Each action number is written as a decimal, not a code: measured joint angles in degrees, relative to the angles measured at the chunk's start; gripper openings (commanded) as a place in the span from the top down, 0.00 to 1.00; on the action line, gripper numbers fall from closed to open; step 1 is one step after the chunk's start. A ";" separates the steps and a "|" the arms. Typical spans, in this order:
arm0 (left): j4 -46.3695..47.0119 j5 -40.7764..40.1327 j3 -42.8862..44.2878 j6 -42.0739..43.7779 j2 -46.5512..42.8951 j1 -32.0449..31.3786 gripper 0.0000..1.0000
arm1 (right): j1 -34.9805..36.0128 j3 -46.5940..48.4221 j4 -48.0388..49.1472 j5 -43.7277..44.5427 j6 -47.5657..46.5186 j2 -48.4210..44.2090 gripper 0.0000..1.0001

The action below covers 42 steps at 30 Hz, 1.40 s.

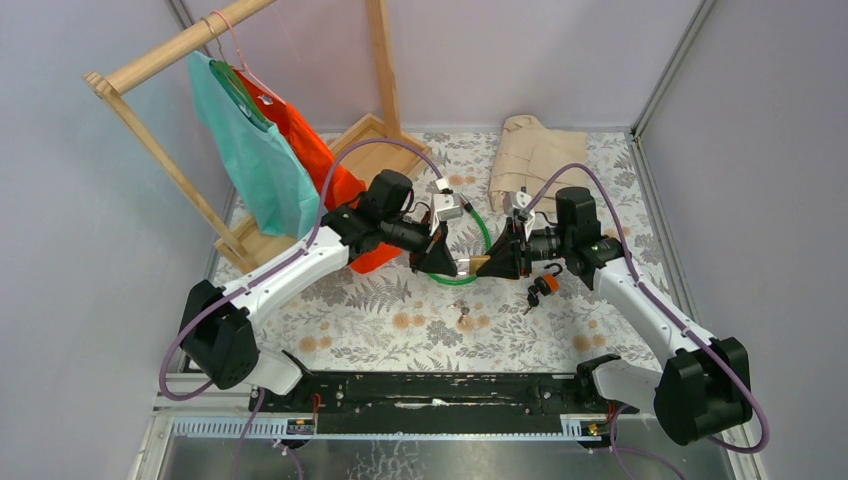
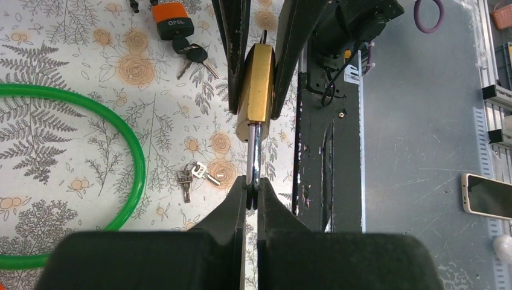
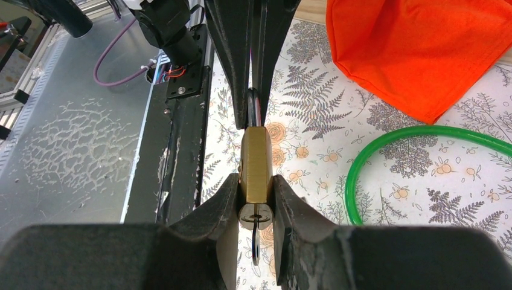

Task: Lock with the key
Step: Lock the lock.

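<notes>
1. The brass padlock (image 1: 478, 264) hung in the air over the middle of the floral surface (image 1: 380, 320). It was carried between the two arms and lay roughly level, its shackle end toward the left arm.
2. The left jaws were pressed almost fully together, pinching the bend of the steel shackle (image 2: 252, 151) at their tips.
3. The right jaws stood partly open, clamped on the two flat sides of the padlock's brass body at its keyhole end.
4. A key (image 3: 255, 241) sat in the keyway on the padlock's end face and stuck out between the right jaws toward that wrist camera.
5. Both bare legs of the shackle showed between the body and the left jaws. Whether both legs were seated in the body could not be told.
6. On the surface below lay a small bunch of loose keys (image 2: 194, 175). An orange padlock marked OPEL (image 2: 171, 18) lay farther off, with black-headed keys (image 2: 193, 54) just beside it.
7. A green loop of tubing (image 2: 136, 163) lay flat near the loose keys, apart from them.
8. An orange cloth (image 3: 422, 48) hung to the left of the loop, on a wooden rack (image 1: 160, 60) that also held a teal garment (image 1: 250, 150).
</notes>
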 measured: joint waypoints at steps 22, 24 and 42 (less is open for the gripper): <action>1.86 3.08 -0.11 -8.00 2.78 0.83 1.00 | 1.36 -3.17 5.20 3.28 2.29 -0.63 1.00; 2.60 3.78 -0.57 -8.24 2.69 0.81 1.00 | 1.75 -3.17 5.07 3.76 1.81 -1.03 1.00; -0.02 -0.57 -1.22 6.19 -0.46 -0.17 0.87 | 2.05 -0.90 -0.63 4.70 -7.65 -1.07 1.00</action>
